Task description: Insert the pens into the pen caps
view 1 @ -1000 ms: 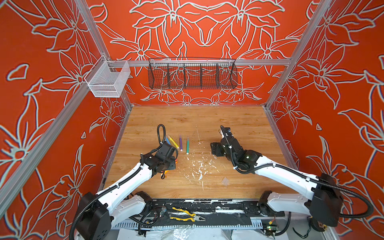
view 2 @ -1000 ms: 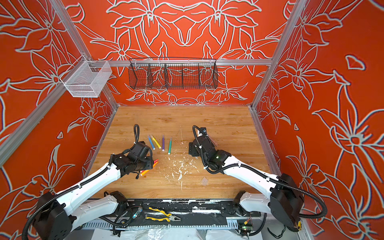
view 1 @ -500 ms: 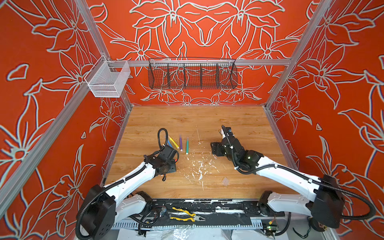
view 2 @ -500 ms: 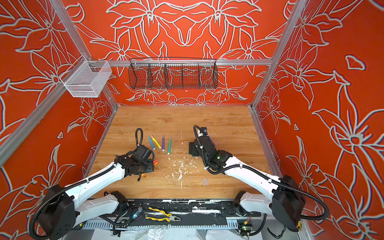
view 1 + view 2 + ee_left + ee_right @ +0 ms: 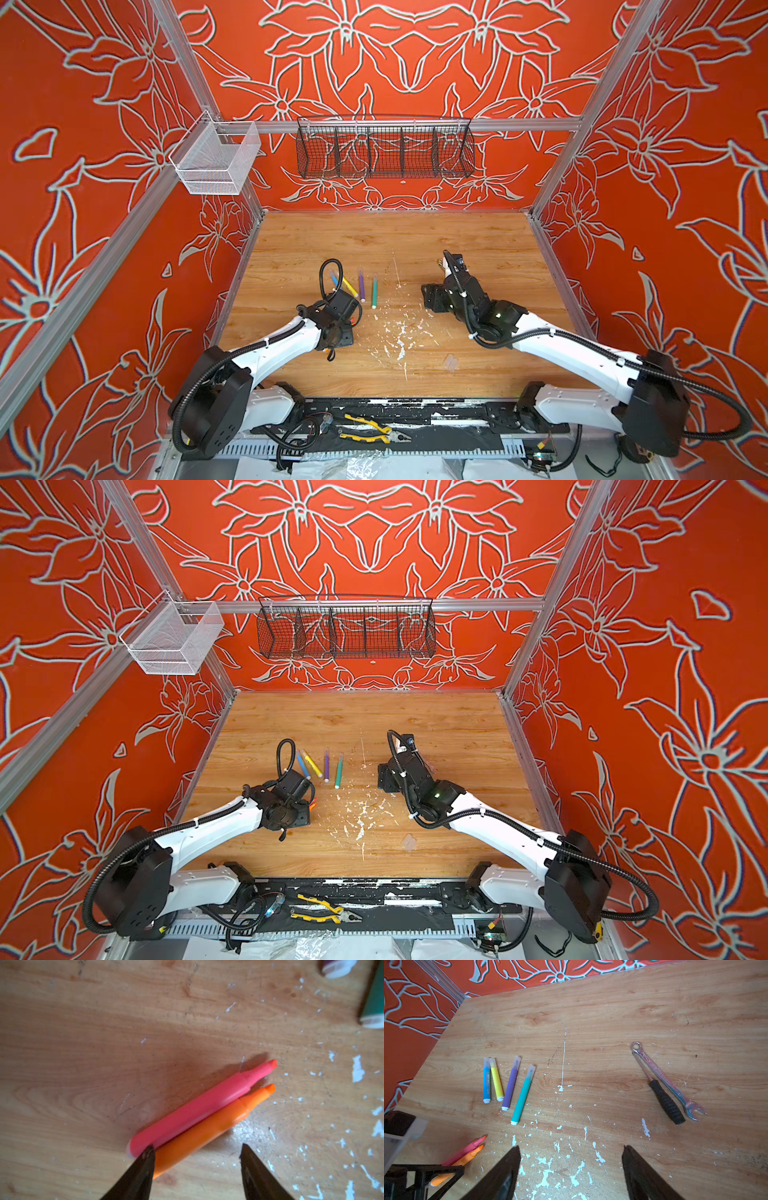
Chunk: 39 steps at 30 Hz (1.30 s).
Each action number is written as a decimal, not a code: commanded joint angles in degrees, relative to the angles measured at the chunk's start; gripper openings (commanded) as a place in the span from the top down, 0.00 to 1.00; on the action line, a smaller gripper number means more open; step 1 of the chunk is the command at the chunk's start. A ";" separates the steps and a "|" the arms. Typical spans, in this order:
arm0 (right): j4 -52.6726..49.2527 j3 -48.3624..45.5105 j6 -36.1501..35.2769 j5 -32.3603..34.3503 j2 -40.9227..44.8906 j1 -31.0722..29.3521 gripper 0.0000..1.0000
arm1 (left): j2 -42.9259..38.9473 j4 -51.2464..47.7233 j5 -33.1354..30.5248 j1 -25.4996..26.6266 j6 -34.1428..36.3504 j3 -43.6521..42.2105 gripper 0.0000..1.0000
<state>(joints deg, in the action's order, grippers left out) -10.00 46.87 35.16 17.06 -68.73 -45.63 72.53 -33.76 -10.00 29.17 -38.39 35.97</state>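
So the left gripper [image 5: 197, 1157] is hanging low over the scuffed wooden tabletop [image 5: 83, 1043] with its jaws standing apart and gripping nothing. One dark fingertip [image 5: 148, 1155] is overlapping the back end of the orange felt-tip marker [image 5: 193, 1107]. That marker is lying flat, touching the pink-red felt-tip marker [image 5: 207, 1128] along its side, and both are showing bare tips pointing away from the claw.

The right gripper [image 5: 571, 1155] is gaping wide too, empty, hovering over a patch of white paint flecks [image 5: 545, 1176].

Further back the blue marker [image 5: 486, 1082] and yellow marker [image 5: 497, 1081] are lying just beside each other. The purple marker [image 5: 510, 1086] and teal-green marker [image 5: 522, 1097] are sitting near them, and each of the four is wearing a clear plastic cap [image 5: 531, 1070] on its far end.

Well apart from the markers, a chrome spanner [image 5: 668, 1082] and a black-handled metal tool [image 5: 664, 1099] are resting against each other. In a top view, yellow-handled pliers [image 5: 370, 428] are lying on the black strip at the front edge.
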 commanded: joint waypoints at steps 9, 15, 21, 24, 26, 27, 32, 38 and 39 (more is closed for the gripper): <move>-0.56 0.09 0.52 0.12 1.27 0.27 0.21 | 4.37 -0.86 4.03 -0.42 0.10 2.13 0.37; -0.51 -0.04 0.49 0.16 1.84 0.36 0.21 | 4.13 -1.62 6.70 0.65 -0.14 1.37 0.42; -0.48 -0.28 0.58 0.16 2.28 0.36 0.22 | 1.00 -1.46 5.63 2.20 -1.86 -0.99 0.54; -0.61 -0.27 0.56 0.18 2.40 0.36 0.22 | 1.45 -2.18 4.48 2.65 -2.39 -0.65 0.55; -0.63 -0.24 0.61 0.08 2.56 0.36 0.22 | 2.59 -2.43 3.84 3.16 -2.78 -0.22 0.56; -0.54 -0.37 0.67 0.08 2.76 0.34 0.22 | 3.41 -2.54 3.32 3.79 -3.13 0.06 0.57; -0.51 -0.47 0.74 0.04 3.12 0.31 0.22 | 8.09 -3.90 -0.06 7.13 -4.94 2.10 0.68; -0.43 -0.73 0.80 0.08 3.60 0.34 0.22 | 8.78 -4.99 -1.34 8.17 -5.31 2.88 0.79; -0.46 -0.65 0.83 -0.01 3.62 0.32 0.22 | 8.54 -5.07 -1.34 8.19 -5.29 2.82 0.81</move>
<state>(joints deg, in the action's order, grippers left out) -10.04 46.85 35.18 17.06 -66.15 -45.54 80.23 -35.38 -9.45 37.17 -42.46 39.48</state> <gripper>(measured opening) 0.777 0.199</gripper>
